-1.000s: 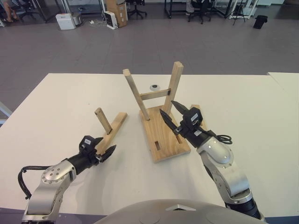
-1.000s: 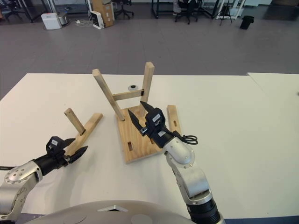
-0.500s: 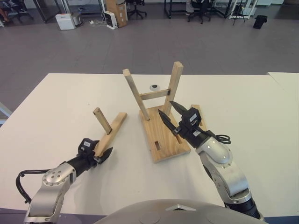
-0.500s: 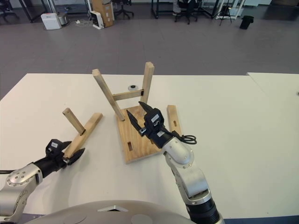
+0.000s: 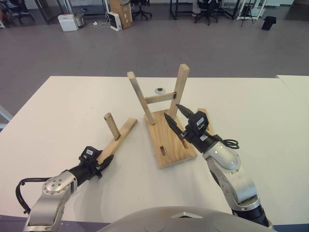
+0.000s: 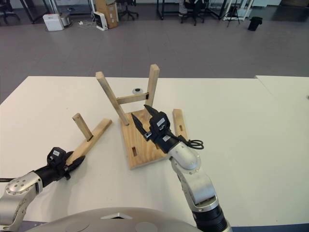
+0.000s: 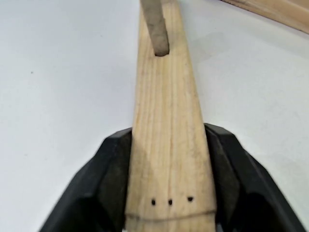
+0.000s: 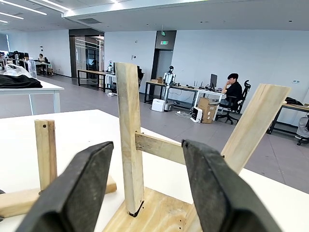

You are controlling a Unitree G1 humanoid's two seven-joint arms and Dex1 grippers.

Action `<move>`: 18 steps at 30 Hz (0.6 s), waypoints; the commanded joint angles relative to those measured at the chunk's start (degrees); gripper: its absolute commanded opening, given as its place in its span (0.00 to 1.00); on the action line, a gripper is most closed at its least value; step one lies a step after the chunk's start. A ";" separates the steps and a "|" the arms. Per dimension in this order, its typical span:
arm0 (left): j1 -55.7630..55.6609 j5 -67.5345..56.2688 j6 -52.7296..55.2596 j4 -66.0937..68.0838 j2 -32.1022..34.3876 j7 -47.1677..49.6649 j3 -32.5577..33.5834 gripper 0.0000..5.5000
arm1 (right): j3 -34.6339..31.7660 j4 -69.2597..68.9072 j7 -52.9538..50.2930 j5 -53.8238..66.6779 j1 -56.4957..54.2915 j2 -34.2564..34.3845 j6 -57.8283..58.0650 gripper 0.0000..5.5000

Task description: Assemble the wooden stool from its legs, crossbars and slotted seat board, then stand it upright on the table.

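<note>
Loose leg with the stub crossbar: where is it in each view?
Left eye: loose leg on the table, robot's left of the seat board, near end in the left gripper.
Right eye: leg, same spot.
Left wrist: leg clamped between the fingers.
Right wrist: leg flat beside the seat board.
Shared landmark: its stub crossbar.

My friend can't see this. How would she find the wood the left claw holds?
On the white table, look left of the flat board with two legs sticking up. A long stick lies there, its near end pinched by the left gripper. Unlike the plain stick right of the board, it has a short peg standing up.
</note>
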 commanded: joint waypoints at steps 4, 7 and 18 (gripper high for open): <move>-2.15 -0.67 6.79 0.54 -1.36 3.66 1.13 0.37 | -2.25 0.53 -0.12 1.51 -1.77 0.97 -1.03 0.48; -11.20 -1.22 7.87 12.20 -3.03 8.30 5.35 0.37 | -3.73 0.73 -0.14 2.64 -2.22 1.22 -0.71 0.48; -62.13 -12.89 -1.23 28.98 -2.80 -0.58 10.83 0.37 | -25.94 0.74 -0.66 33.54 -16.03 0.67 6.53 0.60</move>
